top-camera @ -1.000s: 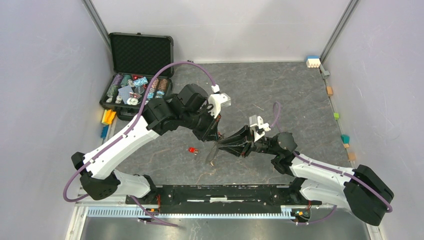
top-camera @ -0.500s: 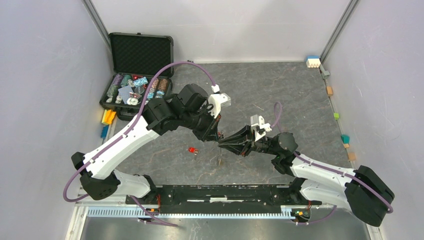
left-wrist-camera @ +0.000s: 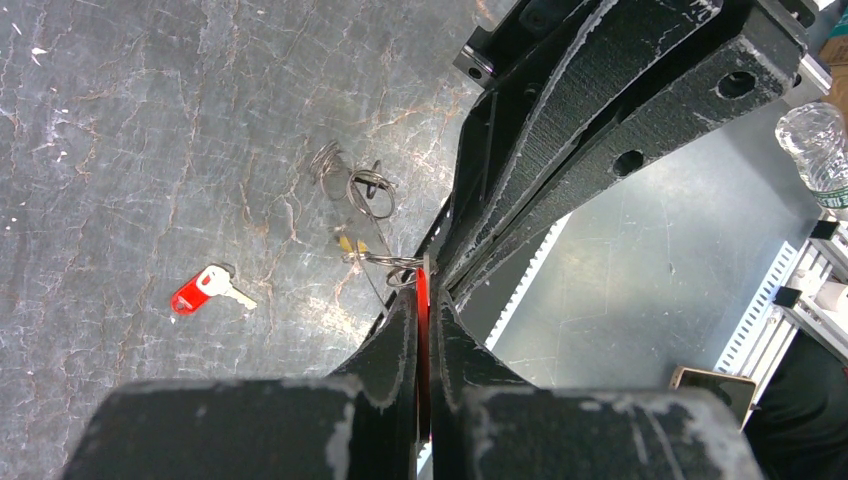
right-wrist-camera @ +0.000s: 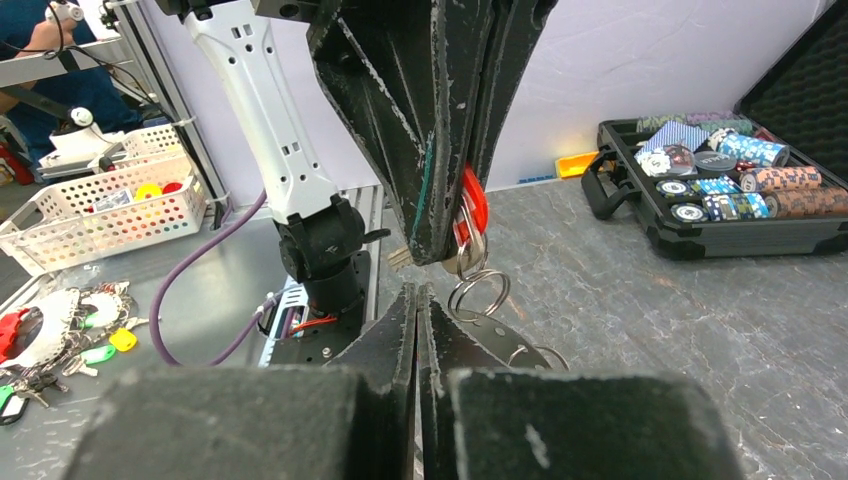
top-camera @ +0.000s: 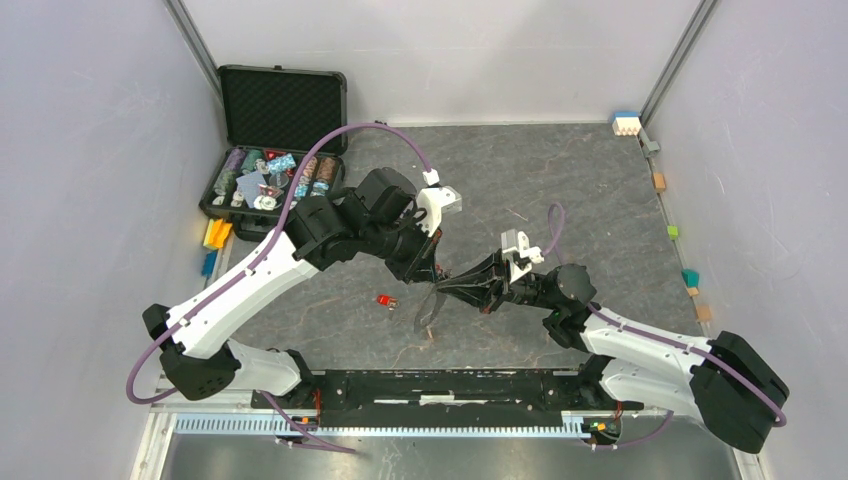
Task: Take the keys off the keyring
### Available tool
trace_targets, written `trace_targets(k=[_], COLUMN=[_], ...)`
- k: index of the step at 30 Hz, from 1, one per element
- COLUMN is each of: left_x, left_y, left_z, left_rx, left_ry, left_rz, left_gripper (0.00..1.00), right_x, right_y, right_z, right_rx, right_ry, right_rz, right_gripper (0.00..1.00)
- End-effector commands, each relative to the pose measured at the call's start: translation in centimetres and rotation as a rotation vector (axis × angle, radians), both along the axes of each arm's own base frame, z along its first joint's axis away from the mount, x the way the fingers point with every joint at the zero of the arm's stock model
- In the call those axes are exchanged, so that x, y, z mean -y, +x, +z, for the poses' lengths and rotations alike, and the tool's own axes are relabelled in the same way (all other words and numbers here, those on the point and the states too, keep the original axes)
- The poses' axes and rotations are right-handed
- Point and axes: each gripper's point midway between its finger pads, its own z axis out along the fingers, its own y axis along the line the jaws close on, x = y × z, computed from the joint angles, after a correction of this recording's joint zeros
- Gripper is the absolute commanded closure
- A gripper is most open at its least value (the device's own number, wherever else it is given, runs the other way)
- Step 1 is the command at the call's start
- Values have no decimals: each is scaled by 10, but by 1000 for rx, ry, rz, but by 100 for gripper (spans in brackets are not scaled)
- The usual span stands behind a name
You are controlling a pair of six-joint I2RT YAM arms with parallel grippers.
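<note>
My left gripper (top-camera: 428,272) is shut on a red-headed key (left-wrist-camera: 422,300), also visible in the right wrist view (right-wrist-camera: 474,205). Small silver rings (right-wrist-camera: 478,292) hang from that key and join the dark grey keyring strap (right-wrist-camera: 505,335). My right gripper (top-camera: 443,287) is shut tip to tip against the left one and appears to pinch the strap, which dangles as a loop (top-camera: 427,310) above the table. A gold-yellow key (left-wrist-camera: 347,243) hangs among the rings (left-wrist-camera: 398,268). A loose red key (top-camera: 385,300) lies on the table left of the grippers, also visible in the left wrist view (left-wrist-camera: 198,291).
An open black case (top-camera: 283,95) with poker chips stands at the back left, also visible in the right wrist view (right-wrist-camera: 640,225). Yellow and blue blocks (top-camera: 216,234) lie beside it. Small coloured blocks (top-camera: 627,123) line the right wall.
The dangling strap has swung and turned under the grippers, from a narrow edge-on shape to an open loop. Both arms have barely moved.
</note>
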Motion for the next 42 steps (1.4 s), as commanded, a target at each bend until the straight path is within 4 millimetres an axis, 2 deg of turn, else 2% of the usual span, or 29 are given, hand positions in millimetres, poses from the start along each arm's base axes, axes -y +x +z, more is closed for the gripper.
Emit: trace_targets(k=[1,9,16,18,20,22,25,31,42], left_x=[2,0,0,-1,-1,-1,-2,-2,0], left_y=[1,4,6,6,6,6,6,6,4], left_z=[16,15,17,18,19,19,20,20,18], left_rx=[39,55,66,67,69,69,72,72,57], left_ry=[-49,-49,-50,-51,-53,-54,-54,-57,-56], left_rz=[-17,-1,8,10,12,12,12,11,0], left_gripper=[98,98,98,98,98,98,98,98,98], right_x=[0,11,11,11,10,9,5,4,3], right_y=[-6,-19,-26,-16,-2,5,6,10,12], right_z=[28,33,22,15,7,2,0,-1,14], right_rx=[81,181,211,192,155,136,124,107,120], right_ry=[67,105,56,28,-5,-30,-45,-47,-1], right_rz=[18,17,48,0,-69,-95,-84,-98,-106], right_gripper=[100,100,100,99,84,74,68,66,67])
